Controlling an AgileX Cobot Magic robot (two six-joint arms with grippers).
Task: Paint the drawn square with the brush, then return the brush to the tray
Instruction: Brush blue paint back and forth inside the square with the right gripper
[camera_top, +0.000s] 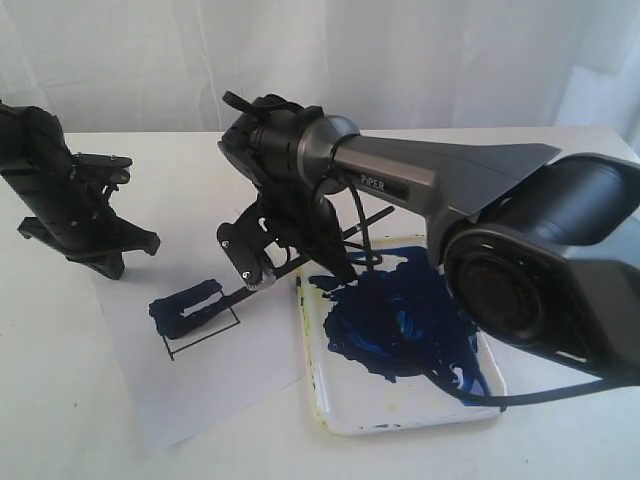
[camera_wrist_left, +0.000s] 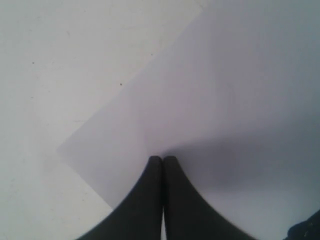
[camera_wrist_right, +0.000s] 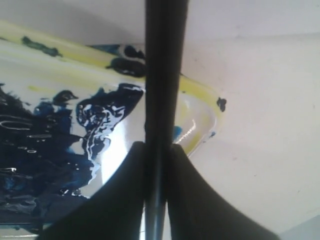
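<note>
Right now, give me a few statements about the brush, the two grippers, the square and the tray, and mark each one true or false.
1. The right gripper is shut on the brush. True.
2. The left gripper holds a second brush. False: its fingers are closed together with nothing between them, over the paper.
3. The drawn square has no paint in it. False: dark blue smears cover part of its inside.
4. The tray carries a large dark blue paint blotch. True.
</note>
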